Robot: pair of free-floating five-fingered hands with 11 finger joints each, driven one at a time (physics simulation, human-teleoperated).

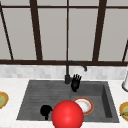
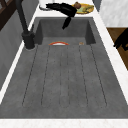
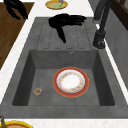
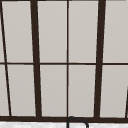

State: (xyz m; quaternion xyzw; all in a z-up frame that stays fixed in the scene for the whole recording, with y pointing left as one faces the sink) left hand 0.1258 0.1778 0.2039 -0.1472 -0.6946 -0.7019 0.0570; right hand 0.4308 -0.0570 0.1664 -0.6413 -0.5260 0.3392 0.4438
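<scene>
A red ball (image 1: 67, 114) hides part of the plate (image 1: 85, 105) in the front view and is cut off below.

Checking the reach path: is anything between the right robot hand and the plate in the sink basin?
Nothing visible. The right robot hand hovers with straight fingers beside the faucet, and the plate lies uncovered on the basin floor.

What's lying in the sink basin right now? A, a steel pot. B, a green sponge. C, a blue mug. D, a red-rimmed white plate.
D: a round white plate with a red rim lies flat on the floor of the dark grey sink basin, right side view.
</scene>
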